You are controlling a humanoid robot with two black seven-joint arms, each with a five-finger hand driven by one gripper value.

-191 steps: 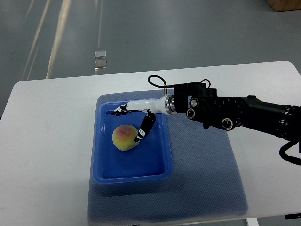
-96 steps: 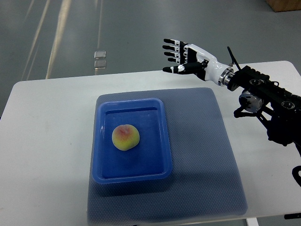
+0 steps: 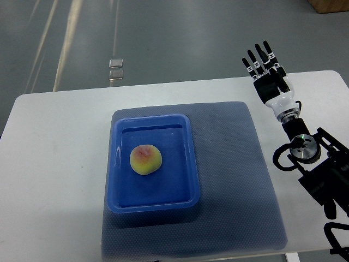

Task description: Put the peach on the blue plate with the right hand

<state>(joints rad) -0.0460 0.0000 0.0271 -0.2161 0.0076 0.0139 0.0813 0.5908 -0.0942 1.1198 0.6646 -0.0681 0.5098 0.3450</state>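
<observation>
Grey polished floor runs behind a white rounded table (image 3: 54,164), where a dark blue-grey textured mat (image 3: 234,180) lies under a blue rectangular plastic plate (image 3: 152,204) with raised walls. Inside that plate, a little left of its middle, sits the round yellow peach (image 3: 145,159) with a red blush on top; it rests on the plate's floor, clear of every wall.

My right hand (image 3: 271,82), black-fingered with a white wrist, is raised over the far right part of the table, well apart from the plate and the peach. Its fingers (image 3: 257,57) point away from me, straight and slightly fanned, holding nothing. My black forearm (image 3: 319,174) comes in from the lower right edge, beside the mat's right border.

On the floor beyond the table lie two small pale square tiles (image 3: 115,70), one just behind the other.
</observation>
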